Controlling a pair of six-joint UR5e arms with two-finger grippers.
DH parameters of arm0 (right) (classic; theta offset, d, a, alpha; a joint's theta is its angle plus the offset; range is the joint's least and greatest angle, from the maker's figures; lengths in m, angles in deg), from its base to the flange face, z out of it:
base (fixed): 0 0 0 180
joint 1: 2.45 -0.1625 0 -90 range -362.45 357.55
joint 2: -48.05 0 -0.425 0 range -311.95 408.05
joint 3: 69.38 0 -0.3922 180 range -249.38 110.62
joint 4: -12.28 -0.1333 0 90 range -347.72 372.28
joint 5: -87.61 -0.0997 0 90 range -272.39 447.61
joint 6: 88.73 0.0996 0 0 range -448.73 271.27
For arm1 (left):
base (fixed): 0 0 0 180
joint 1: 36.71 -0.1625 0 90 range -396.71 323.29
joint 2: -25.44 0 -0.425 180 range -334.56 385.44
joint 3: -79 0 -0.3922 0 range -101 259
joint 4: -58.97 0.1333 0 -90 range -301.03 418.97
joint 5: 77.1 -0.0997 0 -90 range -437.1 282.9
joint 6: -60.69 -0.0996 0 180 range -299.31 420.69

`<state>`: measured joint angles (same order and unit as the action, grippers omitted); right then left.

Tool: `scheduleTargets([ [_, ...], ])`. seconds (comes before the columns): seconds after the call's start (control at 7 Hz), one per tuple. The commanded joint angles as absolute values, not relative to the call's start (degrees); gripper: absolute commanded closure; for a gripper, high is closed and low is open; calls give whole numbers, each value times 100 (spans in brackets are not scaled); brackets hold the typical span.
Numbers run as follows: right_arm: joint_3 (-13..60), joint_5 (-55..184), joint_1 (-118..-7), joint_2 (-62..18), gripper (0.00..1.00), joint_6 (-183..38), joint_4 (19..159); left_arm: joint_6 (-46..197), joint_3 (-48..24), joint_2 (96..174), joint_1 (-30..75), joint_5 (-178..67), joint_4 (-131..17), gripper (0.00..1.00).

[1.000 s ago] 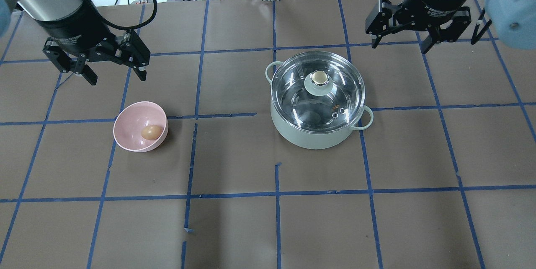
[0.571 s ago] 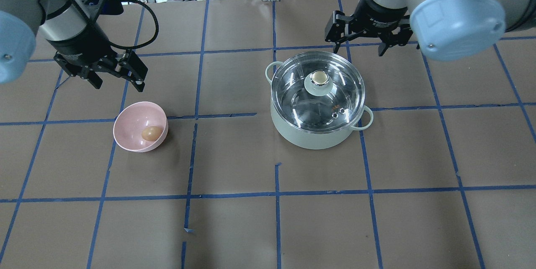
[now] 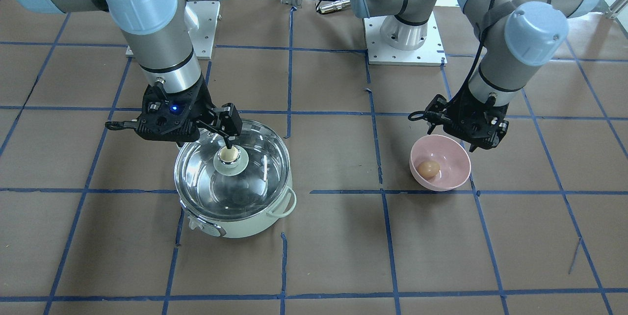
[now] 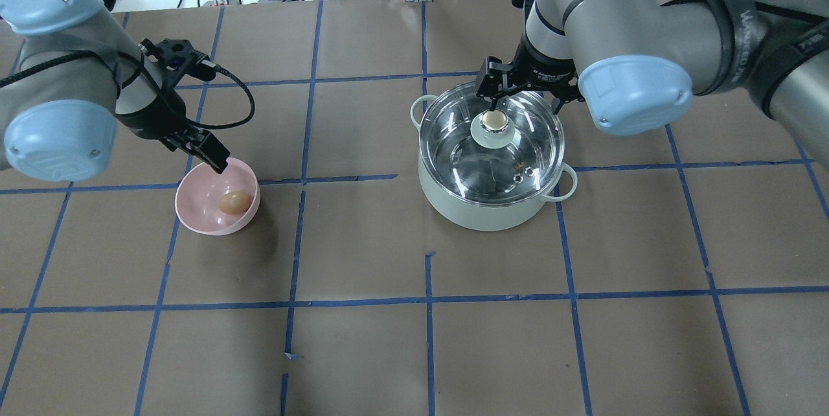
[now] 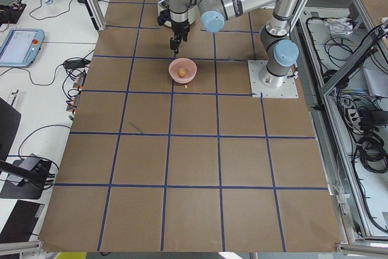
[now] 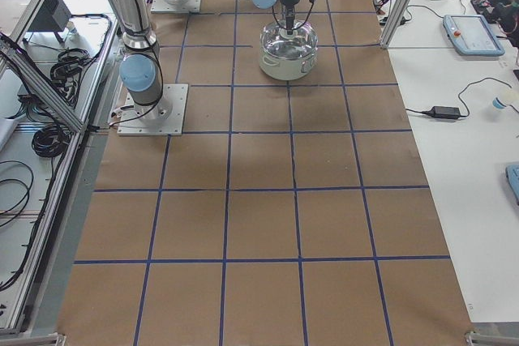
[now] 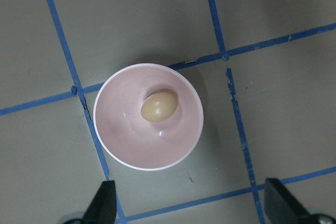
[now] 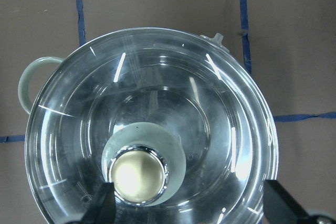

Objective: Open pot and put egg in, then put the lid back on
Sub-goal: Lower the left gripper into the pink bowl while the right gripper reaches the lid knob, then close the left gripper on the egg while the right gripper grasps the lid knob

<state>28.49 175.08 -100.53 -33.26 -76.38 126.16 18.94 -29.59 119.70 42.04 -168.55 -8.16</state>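
Left side first: the left gripper (image 7: 192,206) hangs over the pink bowl (image 4: 196,203), jaws spread wide with nothing in them. The egg (image 4: 234,201) sits at the bottom of that bowl, well apart from the pot (image 4: 482,214). The pot stands right of centre on the brown table (image 4: 388,351), and the glass lid (image 4: 463,160) is on it. The right gripper (image 8: 192,206) is above the lid, also wide open and empty. One finger is right by the lid's knob (image 4: 495,120); can't tell if it's touching.
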Motion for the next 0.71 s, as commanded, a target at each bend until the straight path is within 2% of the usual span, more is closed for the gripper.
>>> scheduleTargets([
  [0.0, 2924, 17506, -10271, -3168, 0, -7564, 12820, 931, -3236, 12220, 4195, -17182, -405, 0],
  [0.29, 2889, 17567, -10554, -2868, 0, -7396, 13260, 910, -3385, 12352, 3994, -17168, -379, 0],
  [0.57, 2888, 17576, -10554, -2859, 11, -7457, 13260, 622, -3403, 12475, 3949, -17124, -178, 0],
])
